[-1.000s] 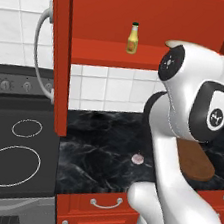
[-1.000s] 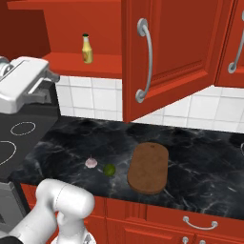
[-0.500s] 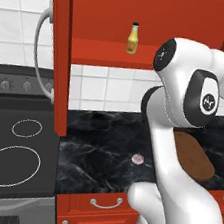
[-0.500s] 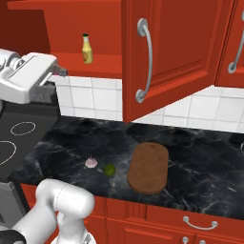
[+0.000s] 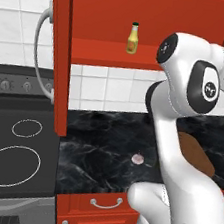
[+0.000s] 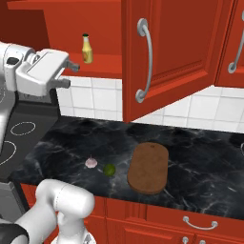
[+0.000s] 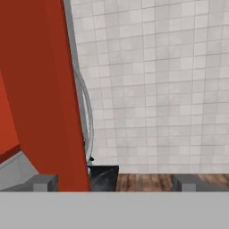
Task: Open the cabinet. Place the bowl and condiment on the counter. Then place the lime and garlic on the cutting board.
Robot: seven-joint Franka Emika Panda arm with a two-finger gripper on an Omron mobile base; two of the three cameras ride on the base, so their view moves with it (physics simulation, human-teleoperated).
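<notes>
Looking from the left across the right base view, we take the cutting board (image 6: 148, 167) as our landmark. Far to its left and well above it, our gripper (image 6: 68, 75) hangs in the air with its jaws spread wide and nothing between them, level with the lower edge of the cabinet (image 6: 176, 47). Just beyond the gripper, up and left of the board, the condiment (image 6: 86, 48) stands upright on the cabinet's red inner shelf. Lower down, on the counter (image 6: 205, 157), the garlic (image 6: 91, 163) lies left of the board, and the lime (image 6: 109, 169) sits between the garlic and the board, near the board's left edge but apart from it. The board itself lies flat on the counter. Above it and slightly right, the cabinet door (image 6: 169, 52) stands swung open, its long silver handle (image 6: 144, 59) facing us. In the hand view we see a red door edge (image 7: 49, 89) and a curved silver handle against white tiles.
</notes>
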